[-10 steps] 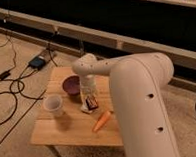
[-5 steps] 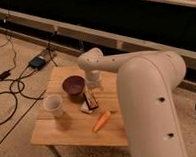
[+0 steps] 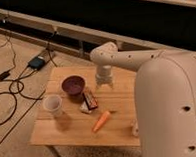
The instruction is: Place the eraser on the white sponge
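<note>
I saw the gripper (image 3: 104,84) hanging, jaws' state unclear; the flat dark eraser (image 3: 90,98) lay at its seven o'clock atop the cream-white sponge (image 3: 86,108).

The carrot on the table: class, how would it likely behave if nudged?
The carrot is tapered and round, so it would probably roll in an arc. It looks rigid and likely light. The end effector hangs above the table, behind the eraser.

Wooden table (image 3: 69,132), purple bowl (image 3: 73,85), white cup (image 3: 53,104), carrot (image 3: 101,121), gripper (image 3: 104,84) above.
</note>
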Motion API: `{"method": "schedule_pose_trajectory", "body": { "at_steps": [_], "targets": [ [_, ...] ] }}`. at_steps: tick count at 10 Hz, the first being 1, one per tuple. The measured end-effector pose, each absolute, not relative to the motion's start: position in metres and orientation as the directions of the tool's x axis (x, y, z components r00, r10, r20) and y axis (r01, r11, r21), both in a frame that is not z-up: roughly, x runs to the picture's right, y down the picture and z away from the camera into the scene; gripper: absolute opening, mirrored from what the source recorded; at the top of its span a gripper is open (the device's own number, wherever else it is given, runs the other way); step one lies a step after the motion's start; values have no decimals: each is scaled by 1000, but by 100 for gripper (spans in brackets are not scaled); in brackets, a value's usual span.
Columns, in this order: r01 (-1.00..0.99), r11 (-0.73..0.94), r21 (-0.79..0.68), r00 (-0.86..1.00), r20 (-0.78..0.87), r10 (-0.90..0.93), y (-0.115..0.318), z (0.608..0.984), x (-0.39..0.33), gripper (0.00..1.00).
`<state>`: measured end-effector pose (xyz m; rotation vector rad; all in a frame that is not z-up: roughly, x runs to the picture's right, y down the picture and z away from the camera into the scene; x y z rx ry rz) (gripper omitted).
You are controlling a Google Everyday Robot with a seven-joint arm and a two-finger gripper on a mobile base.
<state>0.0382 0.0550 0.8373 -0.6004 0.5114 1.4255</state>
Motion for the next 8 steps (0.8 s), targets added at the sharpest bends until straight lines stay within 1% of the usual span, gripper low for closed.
{"method": "schedule_pose_trajectory", "body": {
  "at_steps": [8],
  "targets": [
    [-996, 49, -80, 89, -656, 750, 56, 838, 36, 61]
  ]
}}
